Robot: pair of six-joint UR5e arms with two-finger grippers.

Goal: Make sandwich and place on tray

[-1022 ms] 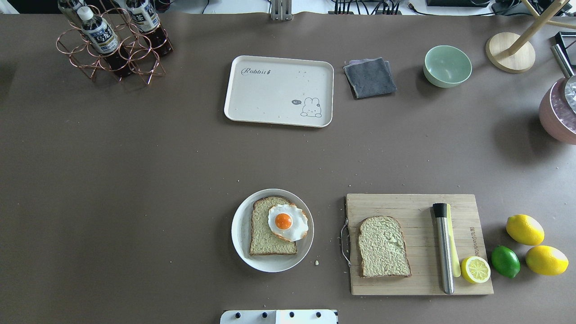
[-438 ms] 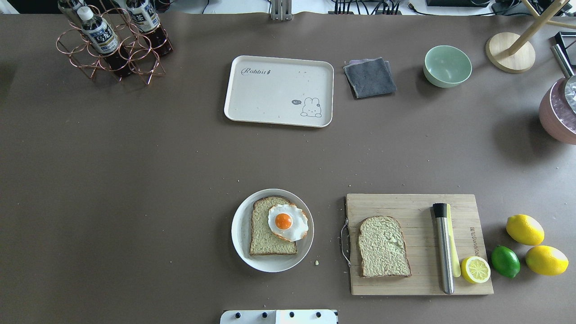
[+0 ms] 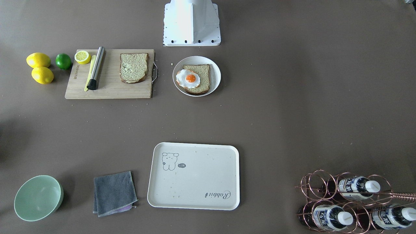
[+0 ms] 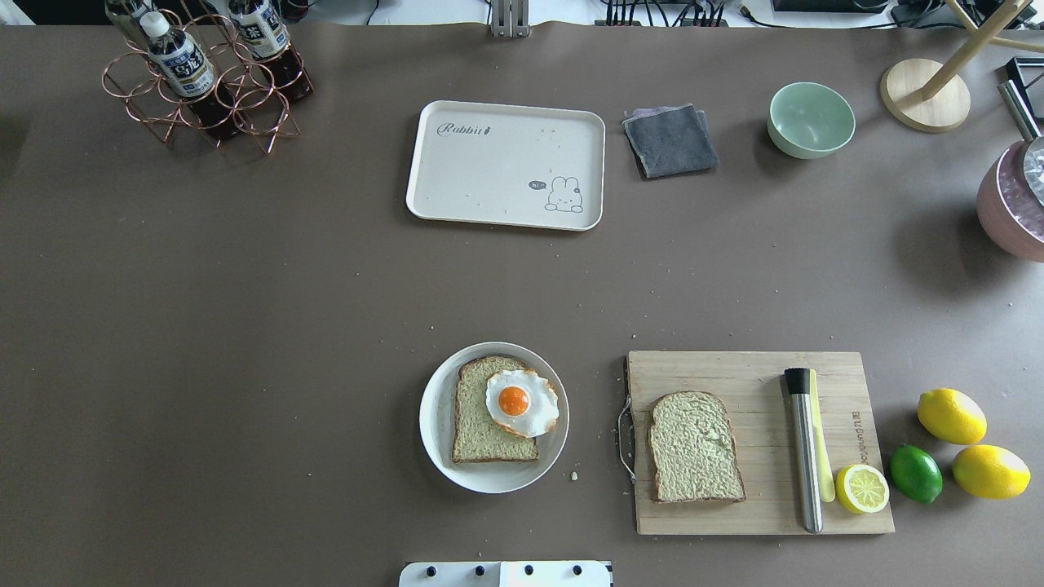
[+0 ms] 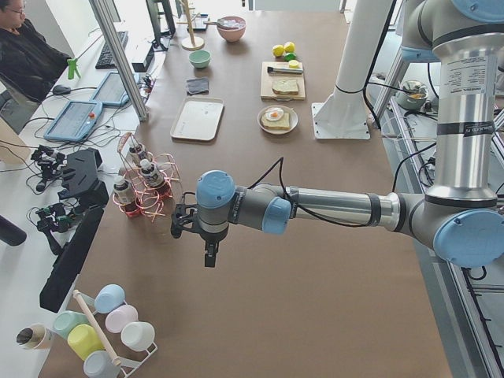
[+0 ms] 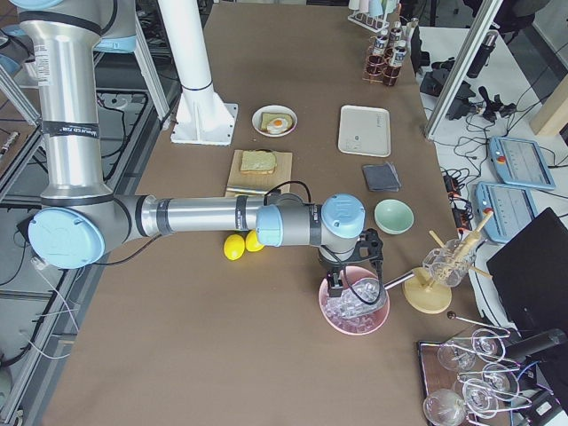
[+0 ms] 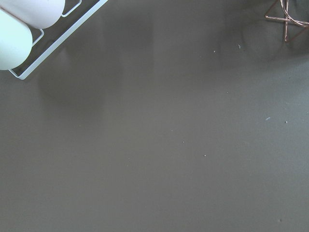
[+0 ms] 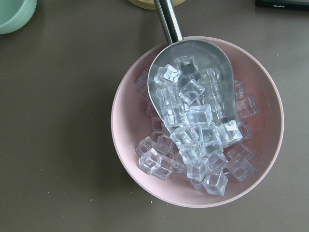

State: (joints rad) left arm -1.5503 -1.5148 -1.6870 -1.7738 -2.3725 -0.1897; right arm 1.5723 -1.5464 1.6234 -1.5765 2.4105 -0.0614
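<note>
Sandwich (image 4: 489, 432) not yet built. One slice with fried egg (image 4: 522, 402) lies on round plate (image 4: 428, 424), near centre. Second slice (image 4: 695, 446) lies on cutting board (image 4: 750, 383), just right of the plate. Tray (image 4: 489, 175) sits at far centre, well apart from both.

Left gripper (image 5: 210, 257) hangs over bare table at the left end. Right gripper (image 6: 335, 288) hangs over pink ice bowl (image 8: 126, 111) at the right end. Cannot tell whether either is spread or pressed together.

Step, as judged: first reach. Next move calls for lifting the board slice flat and capping the egg.
</note>
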